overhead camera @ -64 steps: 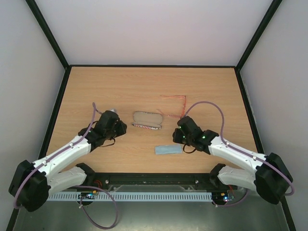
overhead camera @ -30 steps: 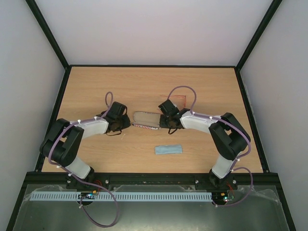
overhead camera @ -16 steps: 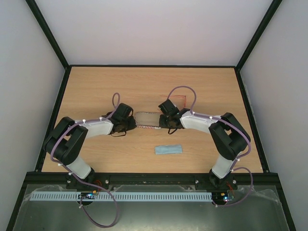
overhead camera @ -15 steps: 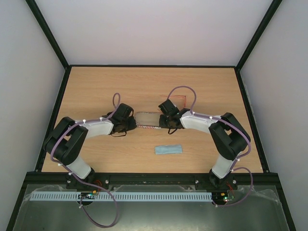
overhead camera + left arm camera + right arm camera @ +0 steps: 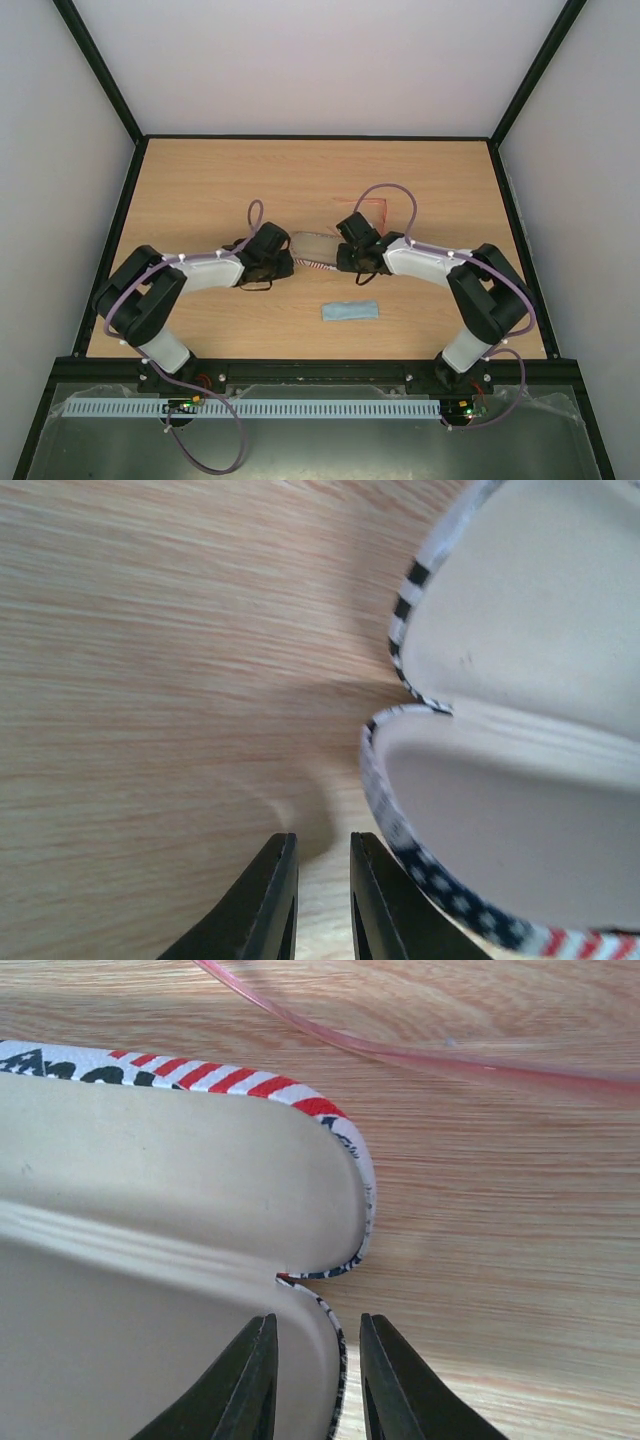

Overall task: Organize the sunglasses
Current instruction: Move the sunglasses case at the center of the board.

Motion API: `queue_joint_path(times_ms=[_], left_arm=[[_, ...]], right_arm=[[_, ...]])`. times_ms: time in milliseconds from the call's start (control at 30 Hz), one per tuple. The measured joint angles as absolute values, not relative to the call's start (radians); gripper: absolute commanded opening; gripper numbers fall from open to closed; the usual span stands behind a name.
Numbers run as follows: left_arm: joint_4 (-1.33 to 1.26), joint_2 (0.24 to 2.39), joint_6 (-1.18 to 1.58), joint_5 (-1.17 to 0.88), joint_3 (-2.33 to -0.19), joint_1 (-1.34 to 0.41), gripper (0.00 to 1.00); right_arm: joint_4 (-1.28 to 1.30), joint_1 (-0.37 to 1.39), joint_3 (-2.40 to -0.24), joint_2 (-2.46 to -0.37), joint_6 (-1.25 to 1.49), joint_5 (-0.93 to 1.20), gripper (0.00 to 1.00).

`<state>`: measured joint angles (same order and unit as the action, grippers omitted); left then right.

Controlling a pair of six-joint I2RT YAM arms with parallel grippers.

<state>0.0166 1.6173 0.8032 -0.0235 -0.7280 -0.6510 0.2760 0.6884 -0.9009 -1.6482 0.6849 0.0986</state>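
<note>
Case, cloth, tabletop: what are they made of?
Case: stiff-looking shell with a printed flag-pattern cover, probably fabric or faux leather; the matte cream lining looks felt-like. Cloth: light blue, soft, likely microfibre, but too small to confirm. Table: smooth wood-grain surface with low sheen, probably laminate.

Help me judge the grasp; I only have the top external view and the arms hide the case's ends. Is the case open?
Observer: Yes, the left wrist view shows the case open, cream lining bare where visible.
Operator: Is either gripper on it?
Observer: In the right wrist view one shell's rim lies between the fingers of the right gripper, with slack on both sides.
Operator: And the left?
Observer: The left gripper hovers over bare table beside the case's end, fingers slightly apart, nothing between.
</note>
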Motion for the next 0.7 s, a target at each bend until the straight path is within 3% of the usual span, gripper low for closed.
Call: queue_joint_path(times_ms=[467,700], left_arm=[[0.099,1.477,0.838,0.001,-0.736,-0.741,0.2],[0.162,1.364,0.794,0.013,-0.743,-0.552,0.21]], right_arm=[[0.31,0.66,-0.865,-1.529,0.671,0.063,0.27],[0.335,0.621,-0.854,-1.453,0.654,0.042,0.27]])
